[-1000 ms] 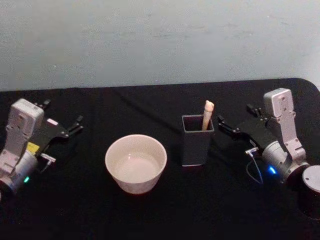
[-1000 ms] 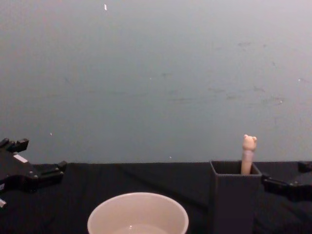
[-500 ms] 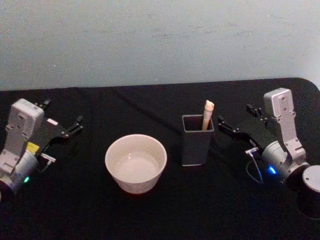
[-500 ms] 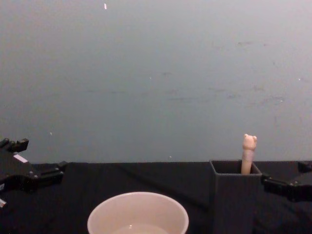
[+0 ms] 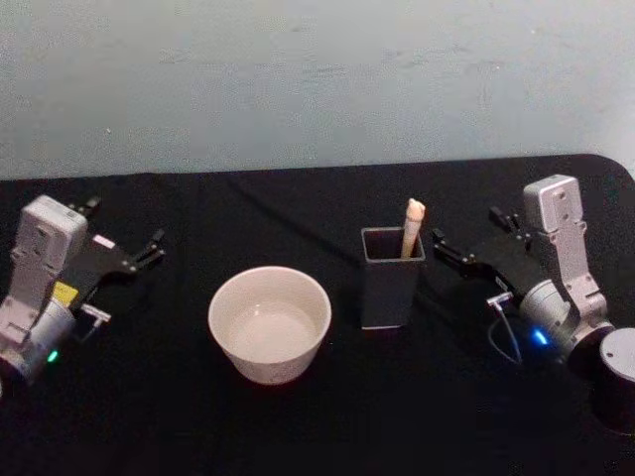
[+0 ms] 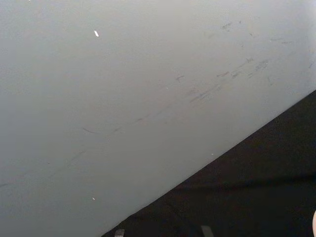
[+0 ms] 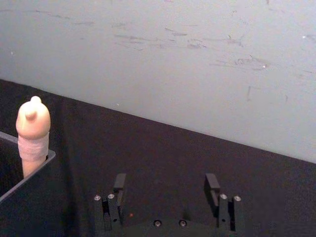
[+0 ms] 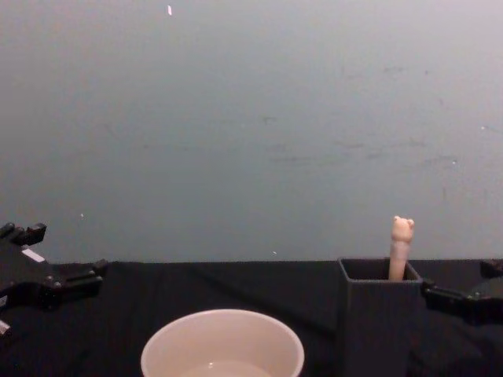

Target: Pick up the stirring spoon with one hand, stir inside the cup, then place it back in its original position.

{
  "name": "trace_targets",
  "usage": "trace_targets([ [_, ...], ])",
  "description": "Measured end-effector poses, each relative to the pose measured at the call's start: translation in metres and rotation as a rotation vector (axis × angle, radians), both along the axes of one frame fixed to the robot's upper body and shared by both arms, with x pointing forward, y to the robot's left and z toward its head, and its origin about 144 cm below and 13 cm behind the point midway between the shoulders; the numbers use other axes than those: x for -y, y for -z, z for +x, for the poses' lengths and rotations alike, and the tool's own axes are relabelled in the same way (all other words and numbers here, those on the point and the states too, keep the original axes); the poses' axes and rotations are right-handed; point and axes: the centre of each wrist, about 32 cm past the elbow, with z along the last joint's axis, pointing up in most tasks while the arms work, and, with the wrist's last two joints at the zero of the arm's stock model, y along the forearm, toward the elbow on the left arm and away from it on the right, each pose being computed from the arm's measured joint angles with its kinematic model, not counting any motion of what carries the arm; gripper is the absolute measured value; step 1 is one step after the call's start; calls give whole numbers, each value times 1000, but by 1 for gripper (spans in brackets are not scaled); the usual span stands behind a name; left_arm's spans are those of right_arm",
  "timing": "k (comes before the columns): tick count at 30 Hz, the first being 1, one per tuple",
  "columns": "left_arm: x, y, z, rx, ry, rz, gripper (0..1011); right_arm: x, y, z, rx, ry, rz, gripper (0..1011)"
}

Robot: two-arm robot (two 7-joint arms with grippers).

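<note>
My right jaws: stood parted with nothing between them; my right gripper (image 5: 448,250) hovered low over the black cloth-covered table (image 5: 298,426), its tips pointing at the holder from my right side and stopping just short of it.
Right gripper, wrist view: the two black fingers (image 7: 119,183) were spread wide apart, bare cloth between them, with the bear-head handle off to one side.
Right gripper, chest view: the black gripper (image 8: 440,297) came in from the right edge, level with the holder's rim, its tip close beside the wall; I could not tell whether it touched.
My left jaws: stood parted too, empty; my left gripper (image 5: 139,253) was parked at the far left of the table, well apart from the cup.
Left gripper, chest view: it (image 8: 78,276) sat at the left edge, above the cloth.
Stirring spoon: the slim spoon with a beige bear-head handle (image 5: 412,226) stood tilted in the holder's far right corner, head above the rim; its bowl was hidden inside.
Holder: the tall dark grey square-sided box (image 5: 389,294) stood upright, right of centre.
Cup: the wide round cream-white cup with a thick smooth rim (image 5: 230,294) stood just left of the holder, not touching it.
</note>
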Motion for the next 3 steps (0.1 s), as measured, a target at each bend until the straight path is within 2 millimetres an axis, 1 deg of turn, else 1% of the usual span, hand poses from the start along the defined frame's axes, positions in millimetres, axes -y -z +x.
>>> trace_targets([
  [3,0,0,0,0,0,0,1001,0,0,0,0,0,0,1003],
])
